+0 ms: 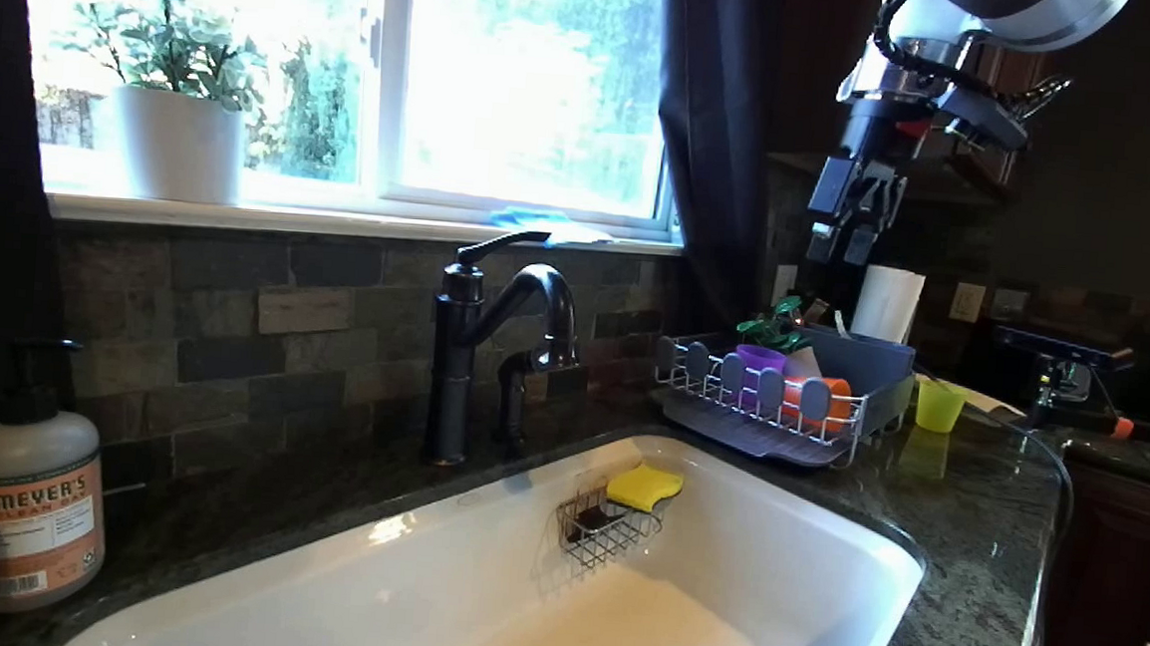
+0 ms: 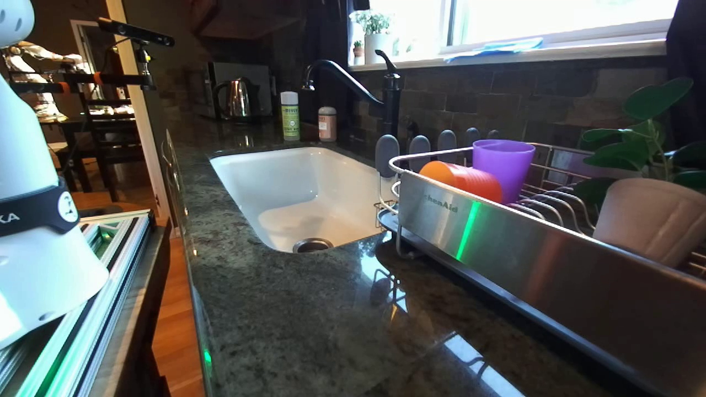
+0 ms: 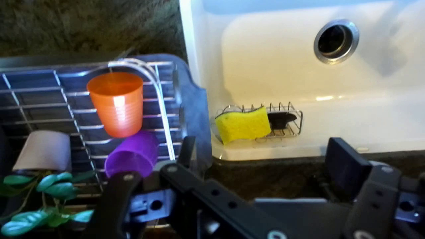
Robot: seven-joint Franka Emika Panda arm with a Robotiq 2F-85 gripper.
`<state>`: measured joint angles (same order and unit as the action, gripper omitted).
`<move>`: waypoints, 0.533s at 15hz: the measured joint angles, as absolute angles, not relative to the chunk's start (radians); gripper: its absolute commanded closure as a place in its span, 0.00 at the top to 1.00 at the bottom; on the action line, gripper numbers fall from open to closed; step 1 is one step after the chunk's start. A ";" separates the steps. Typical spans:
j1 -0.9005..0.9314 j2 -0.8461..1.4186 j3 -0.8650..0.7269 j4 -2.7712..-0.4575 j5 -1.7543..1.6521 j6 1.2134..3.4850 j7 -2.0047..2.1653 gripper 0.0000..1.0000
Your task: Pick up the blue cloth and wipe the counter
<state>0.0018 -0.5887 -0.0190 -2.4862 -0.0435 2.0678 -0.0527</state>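
Observation:
A light blue cloth lies on the window sill behind the faucet, in both exterior views. It is out of the wrist view. The dark stone counter surrounds the sink, and it also shows in an exterior view and in the wrist view. My gripper hangs in the air above the dish rack, to the right of the cloth and apart from it in that view. In the wrist view my gripper is open, its fingers wide apart with nothing between them.
A black faucet stands in front of the sill. The white sink holds a wire caddy with a yellow sponge. The dish rack holds an orange cup, a purple cup and a potted plant.

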 measured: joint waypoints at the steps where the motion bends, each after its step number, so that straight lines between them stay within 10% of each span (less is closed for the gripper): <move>1: 0.001 -0.580 -0.033 -2.482 -0.050 2.112 -0.092 1.00; 8: 0.009 -0.408 -0.129 -2.287 -0.009 2.261 -0.272 1.00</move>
<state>0.0092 -0.4081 -0.1291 -2.2872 -0.0088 2.2606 -0.2719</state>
